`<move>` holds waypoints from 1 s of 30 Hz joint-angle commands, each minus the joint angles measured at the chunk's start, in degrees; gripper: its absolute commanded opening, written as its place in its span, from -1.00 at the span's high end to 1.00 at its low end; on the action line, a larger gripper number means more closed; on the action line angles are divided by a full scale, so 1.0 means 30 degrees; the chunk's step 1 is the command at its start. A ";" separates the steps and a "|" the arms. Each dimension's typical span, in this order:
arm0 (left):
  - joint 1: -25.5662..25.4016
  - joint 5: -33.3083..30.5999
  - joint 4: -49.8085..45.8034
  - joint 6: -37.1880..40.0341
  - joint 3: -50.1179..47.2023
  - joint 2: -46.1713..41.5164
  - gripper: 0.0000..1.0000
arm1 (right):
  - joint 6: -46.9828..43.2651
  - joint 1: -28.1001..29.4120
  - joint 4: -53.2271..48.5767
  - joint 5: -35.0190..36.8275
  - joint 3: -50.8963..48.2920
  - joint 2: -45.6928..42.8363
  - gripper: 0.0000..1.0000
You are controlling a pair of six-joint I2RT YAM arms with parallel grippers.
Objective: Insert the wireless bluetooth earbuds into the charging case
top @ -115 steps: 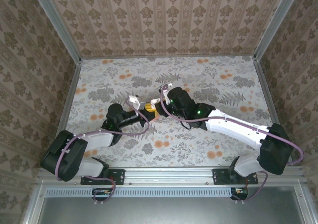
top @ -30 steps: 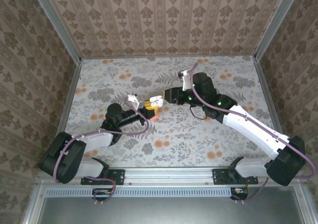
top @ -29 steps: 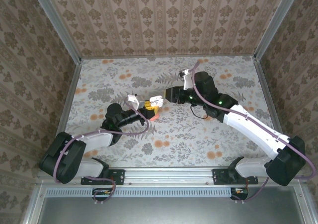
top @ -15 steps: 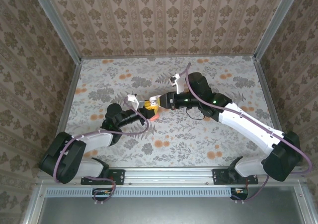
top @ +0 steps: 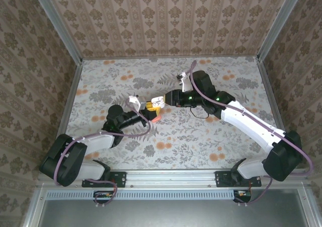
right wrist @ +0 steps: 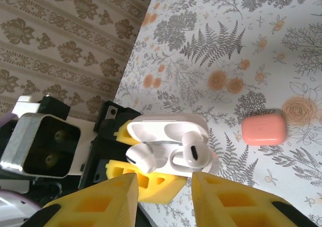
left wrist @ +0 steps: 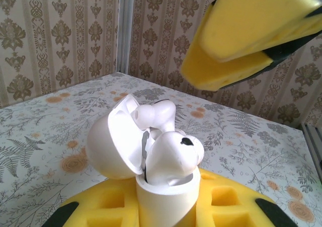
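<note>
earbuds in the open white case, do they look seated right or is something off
Both white earbuds sit askew in the charging case held by the left fingers. They stick up above the rim, one tipped toward the lid, not seated in their wells.

Right gripper [top: 158,100] hangs just over the charging case [right wrist: 166,129] clamped in left gripper [top: 149,107] — tight gap, open lid [left wrist: 111,145] and 2 protruding earbuds [right wrist: 194,155] in it. A coral case [right wrist: 263,129] lies just beside; far table [top: 226,78] free.

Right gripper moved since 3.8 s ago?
Yes. The right gripper has pulled back rightward and toward the far wall, away from the coral case on the table.
</note>
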 commanded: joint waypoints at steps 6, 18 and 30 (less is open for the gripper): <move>-0.0147 0.0056 0.0944 -0.0237 -0.0085 -0.0501 0.74 | 0.0815 0.0007 -0.0215 -0.0563 0.1070 0.1595 0.29; -0.0147 0.0029 0.0909 -0.0237 -0.0107 -0.0574 0.74 | 0.0342 -0.0001 -0.1011 0.0200 0.1584 0.2092 0.30; -0.0158 -0.0002 0.0852 -0.0233 -0.0084 -0.0618 0.74 | -0.0031 0.0021 -0.1302 0.0399 0.1704 0.2406 0.43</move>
